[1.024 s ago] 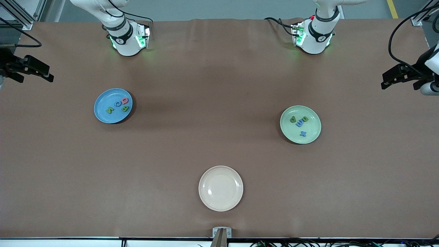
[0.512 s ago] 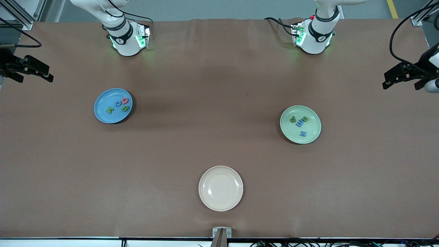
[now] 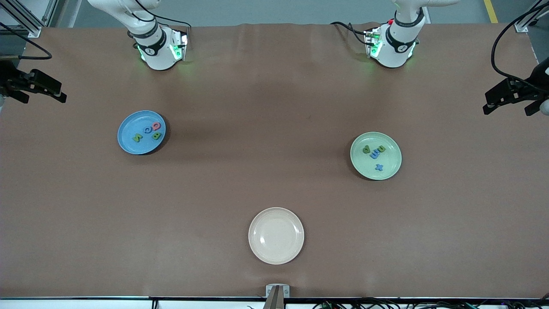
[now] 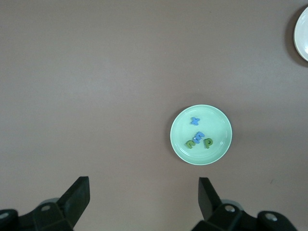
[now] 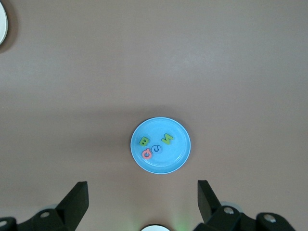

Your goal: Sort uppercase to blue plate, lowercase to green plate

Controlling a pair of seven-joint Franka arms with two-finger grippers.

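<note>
The blue plate [image 3: 128, 128] holds the pink-red Q [image 3: 156, 125], blue G [image 3: 148, 129], green B [image 3: 157, 136] and green N [image 3: 137, 137]. The green plate [image 3: 391, 159] holds the green p [image 3: 366, 149], another small green letter [image 3: 381, 148], the blue m [image 3: 375, 153] and the blue x [image 3: 378, 167]. My left gripper [image 3: 508, 107] is open and empty, high over the left arm's end of the table, and sees the green plate [image 4: 217, 124]. My right gripper [image 3: 45, 99] is open and empty, high over the right arm's end, and sees the blue plate [image 5: 169, 160].
An empty cream plate [image 3: 276, 235] sits near the table's front-camera edge, midway between the arms' ends. Both arm bases [image 3: 158, 47] [image 3: 392, 45] stand along the table's edge farthest from the front camera. The brown table covering [image 3: 266, 150] spreads between the plates.
My left gripper has drifted a little outward toward the left arm's end of the table. The right gripper, the plates and the letters have not visibly moved.
</note>
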